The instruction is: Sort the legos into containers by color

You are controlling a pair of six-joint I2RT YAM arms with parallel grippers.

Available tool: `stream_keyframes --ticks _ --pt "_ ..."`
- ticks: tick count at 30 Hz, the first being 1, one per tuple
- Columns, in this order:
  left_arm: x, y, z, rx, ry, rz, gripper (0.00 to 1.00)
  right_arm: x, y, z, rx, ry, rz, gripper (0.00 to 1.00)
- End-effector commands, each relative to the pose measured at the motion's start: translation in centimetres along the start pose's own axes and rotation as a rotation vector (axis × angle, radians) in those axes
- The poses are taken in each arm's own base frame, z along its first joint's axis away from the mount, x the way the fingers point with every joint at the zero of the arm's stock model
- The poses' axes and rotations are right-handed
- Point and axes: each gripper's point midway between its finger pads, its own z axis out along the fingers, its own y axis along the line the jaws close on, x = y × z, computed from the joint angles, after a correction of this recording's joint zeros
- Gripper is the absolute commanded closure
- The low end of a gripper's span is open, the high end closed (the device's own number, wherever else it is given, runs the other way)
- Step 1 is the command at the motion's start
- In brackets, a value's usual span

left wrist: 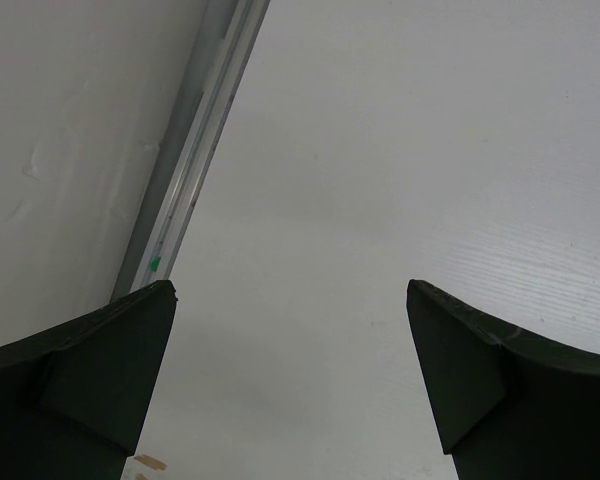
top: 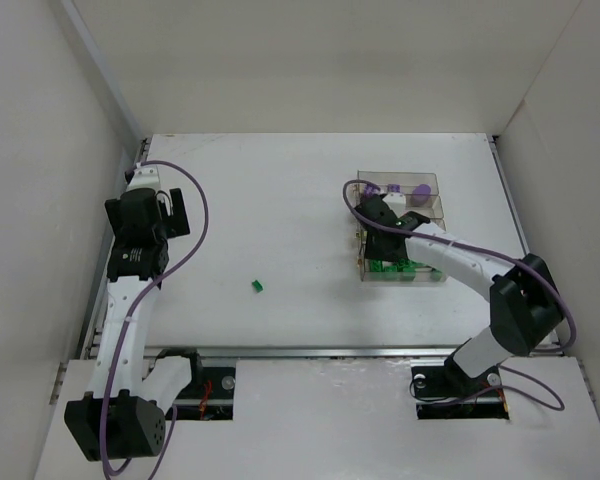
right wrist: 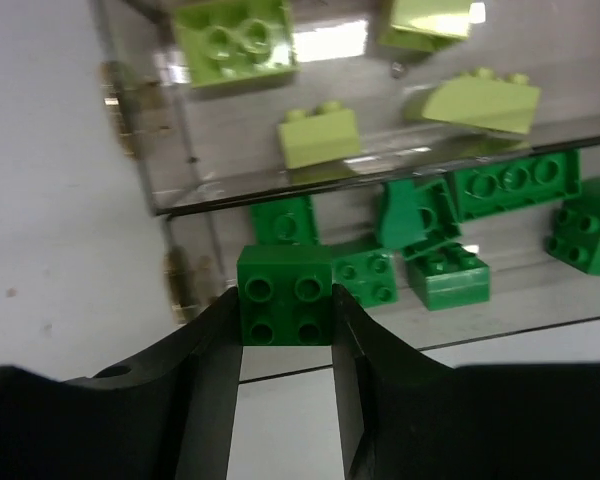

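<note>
**Almost home: dark green brick pinched over the corner of the containers**

Your right gripper (right wrist: 285,296) is clamped on one dark green brick (right wrist: 285,310), a finger against each side. It hangs over the corner of the containers (top: 429,207), above the outer compartment where the other dark green legos (right wrist: 440,275) lie. Yellow-green legos (right wrist: 320,135) fill the next compartment inward, past a thin dividing wall (right wrist: 380,172).

Watch the margin. The brick sits close to that compartment's outer wall, and its height above the rim cannot be judged. Let go here and it may clip the rim and bounce out onto the table. Descend carelessly and a finger may catch the wall and shove the whole block.

One more dark green brick (top: 258,286) lies well apart from the containers, on the left arm's side. Your left gripper (left wrist: 290,288) is spread wide and holds nothing, farther from the containers than that brick.
</note>
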Motion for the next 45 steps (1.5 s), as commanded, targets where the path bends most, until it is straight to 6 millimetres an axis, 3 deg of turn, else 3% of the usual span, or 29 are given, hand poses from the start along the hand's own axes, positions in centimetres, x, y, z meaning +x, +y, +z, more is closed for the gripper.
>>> stream_keyframes --ticks 1,3,4,6,9,11,12,14,15,16,18,19,20,23,24,26,27,30,36,39,40,43,45 --pt "-0.7 -0.2 -0.3 0.010 -0.034 -0.005 0.00 -1.0 -1.6 -0.8 -0.006 -0.015 0.089 0.96" --pt "-0.7 -0.3 -0.3 0.019 -0.034 -0.005 0.00 -1.0 -1.8 -1.2 -0.014 -0.024 0.095 0.90" --pt "-0.7 -0.3 -0.3 0.019 -0.034 -0.005 0.00 -1.0 -1.8 -1.2 -0.014 -0.024 0.095 0.68" --pt "-0.7 -0.3 -0.3 0.019 -0.034 -0.005 0.00 -1.0 -1.8 -1.2 -0.014 -0.024 0.095 0.36" --pt "-0.7 -0.5 -0.3 0.028 -0.034 -0.005 0.00 -2.7 -1.3 -2.6 -0.012 -0.079 0.079 0.04" --pt "-0.7 -0.5 -0.3 0.029 -0.034 -0.005 0.00 -3.5 -0.4 -4.1 -0.009 -0.134 0.018 0.00" --pt "-0.7 -0.5 -0.3 0.029 -0.034 -0.005 0.00 -4.6 0.8 -5.1 -0.037 -0.167 0.007 0.00" --pt "-0.7 -0.5 -0.3 0.029 -0.034 -0.005 0.00 -5.0 3.2 -6.4 -0.089 -0.204 -0.089 0.00" --pt "-0.7 -0.5 -0.3 0.029 -0.034 -0.005 0.00 -4.0 6.0 -7.8 -0.163 -0.216 -0.163 0.00" --pt "-0.7 -0.2 -0.2 0.021 -0.033 -0.009 0.00 -4.4 8.9 -9.2 -0.253 -0.255 -0.192 0.00" --pt "-0.7 -0.2 -0.2 0.020 -0.033 -0.009 0.00 -1.1 14.2 -9.7 -0.424 -0.201 -0.394 0.00" --pt "-0.7 -0.2 -0.2 0.020 -0.033 -0.009 0.00 -0.1 17.5 -11.3 -0.521 -0.206 -0.444 0.00" --pt "-0.7 -0.2 -0.2 0.020 -0.033 -0.009 0.00 2.1 19.3 -9.6 -0.527 -0.144 -0.495 0.00" --pt "-0.7 -0.2 -0.2 0.020 -0.033 -0.009 0.00 4.2 24.4 -10.4 -0.639 -0.096 -0.541 0.03" --pt "-0.7 -0.2 -0.2 0.020 -0.033 -0.009 0.00 5.6 25.8 -9.0 -0.632 -0.078 -0.564 0.03" --pt "-0.7 0.0 -0.2 0.011 -0.033 -0.009 0.00 6.0 28.1 -9.4 -0.656 -0.091 -0.583 0.05" --pt "-0.7 0.0 -0.2 0.011 -0.033 -0.009 0.00 7.7 29.0 -8.1 -0.650 -0.060 -0.612 0.05" --pt "-0.7 0.0 -0.2 0.011 -0.033 -0.009 0.00 8.7 30.4 -5.9 -0.619 -0.037 -0.616 0.11" --pt "-1.1 0.0 -0.3 0.011 -0.042 -0.012 0.00 10.1 29.9 -2.4 -0.503 -0.010 -0.614 0.28" --pt "-0.9 -0.1 -0.1 0.011 -0.033 -0.009 0.00 10.5 29.9 -1.9 -0.491 0.002 -0.623 0.52" --pt "-0.9 0.1 -0.1 0.002 -0.033 -0.010 0.00 10.5 29.9 -1.9 -0.491 0.002 -0.623 0.69" --pt "-0.9 0.1 -0.1 0.002 -0.033 -0.010 0.00 9.8 30.1 -2.4 -0.499 -0.023 -0.608 1.00" --pt "-0.9 0.1 -0.1 0.002 -0.033 -0.010 0.00 8.3 29.4 -3.9 -0.483 -0.050 -0.557 1.00"
